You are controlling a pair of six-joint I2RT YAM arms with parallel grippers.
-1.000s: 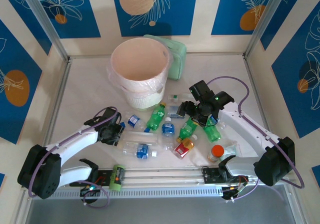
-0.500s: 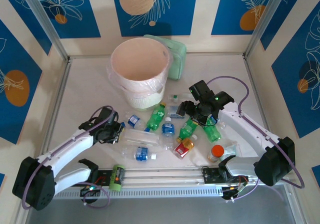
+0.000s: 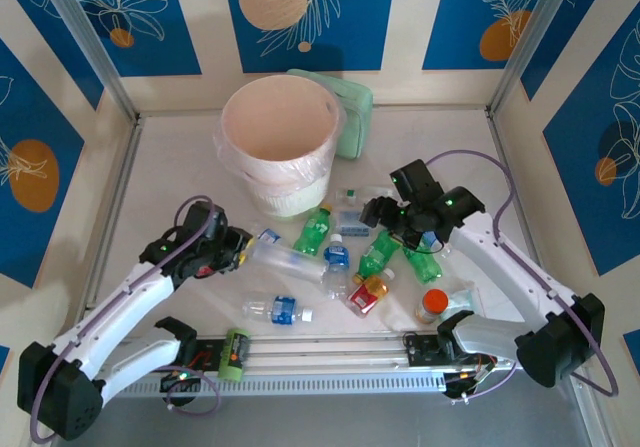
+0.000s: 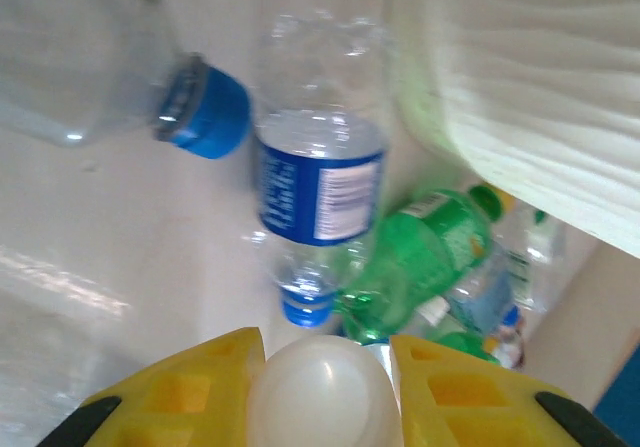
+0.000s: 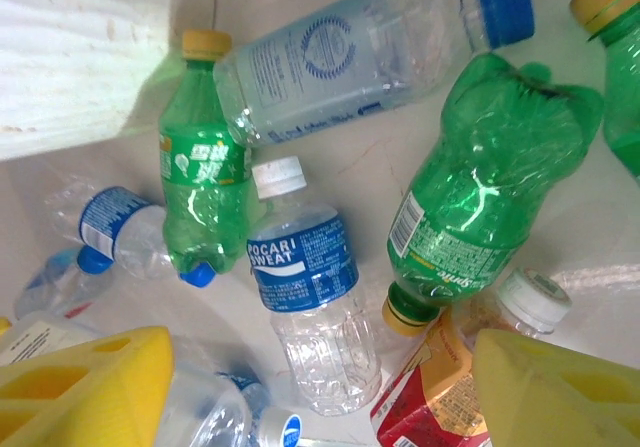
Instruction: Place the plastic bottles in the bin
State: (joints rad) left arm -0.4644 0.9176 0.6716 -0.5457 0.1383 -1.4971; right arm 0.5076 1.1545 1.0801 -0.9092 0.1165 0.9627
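Blue panels with pale leaf drawings wall in the white counter that carries everything. My left tool is clamped on one end of a long clear bottle, which sticks out from it to the right, toward the other bottles. Whether that bottle rests on the counter I cannot tell. From the left wrist, the yellow fingers squeeze its rounded pale end between them. Just past that end lies a blue-labelled bottle, with a green bottle beside its neck on the right. The ribbed white wall of the bin rises at the upper right. Seen from above, the bin, a round white bucket with a pinkish liner, stands beyond my left tool and a little to the right, near but apart.

My right tool hangs over the scatter with its jaws apart, holding nothing. From its wrist, a Pocari Sweat bottle lies between the spread fingers. A yellow-capped green bottle lies to its left and a crumpled Sprite bottle to its right. A red-and-yellow labelled bottle lies just beside one finger. Farther out lies a large pale bottle with a blue cap. An orange-capped container stands nearer my bases, and a pale green box sits behind the bin.
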